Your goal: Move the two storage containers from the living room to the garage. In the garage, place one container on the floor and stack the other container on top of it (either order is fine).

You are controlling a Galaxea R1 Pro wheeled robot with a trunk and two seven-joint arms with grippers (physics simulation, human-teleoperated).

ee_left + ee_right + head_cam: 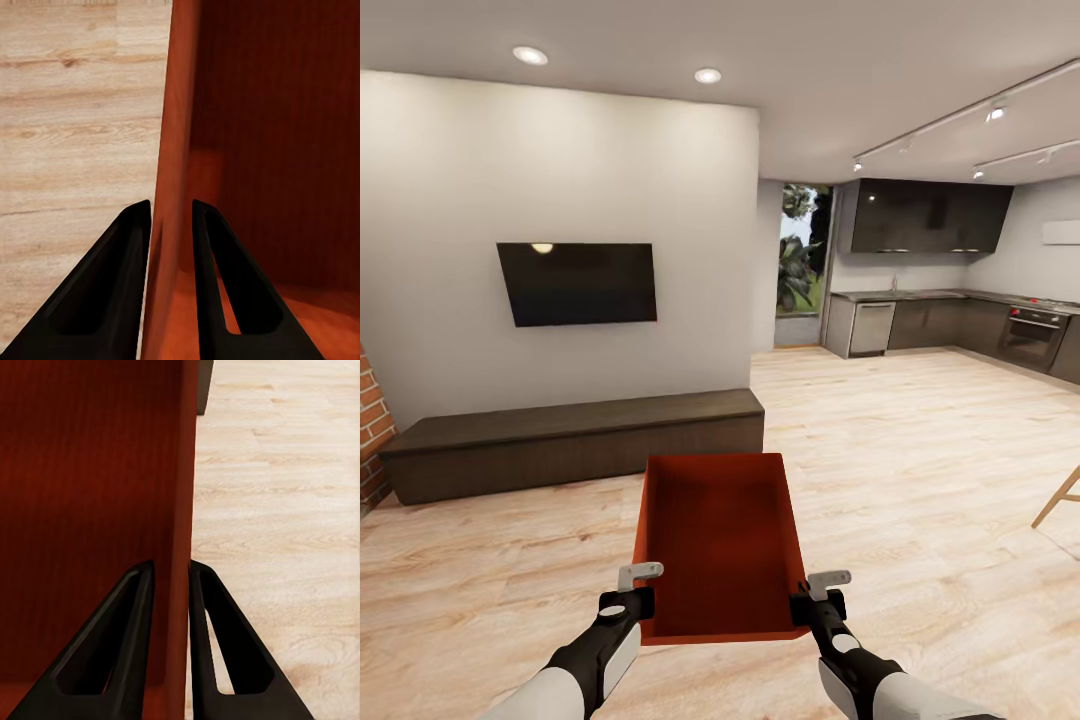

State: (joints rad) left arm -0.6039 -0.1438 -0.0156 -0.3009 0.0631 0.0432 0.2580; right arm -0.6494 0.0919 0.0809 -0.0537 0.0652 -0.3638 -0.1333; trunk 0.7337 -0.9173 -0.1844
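From the head view, one orange-red rectangular open-top storage container (720,545) with smooth plain walls is carried level between the two arms, above the pale wood-plank floor (920,480) of the living room, with the long low dark-brown cabinet (575,442) and the black wall-mounted television (577,283) ahead, a strip of brick fireplace (370,430) at the picture's left edge and a dark kitchen (950,320) in the distance. The left tool (644,598) grips the near end of the bin's left wall and the right tool (805,600) the near end of its right wall. In the left wrist view, the left tool (171,225) has its two black fingers closed down to a narrow gap with the bin's wall (174,150) pinched between, one finger outside and one inside. In the right wrist view, the right tool (171,585) clamps the opposite wall (184,472) the same way. The bin looks empty, stiff and probably light, but its smooth walls seem slippery, so a pinch on each long wall, balanced across the bin, appears the sensible hold. The second container and the garage remain to be reached.
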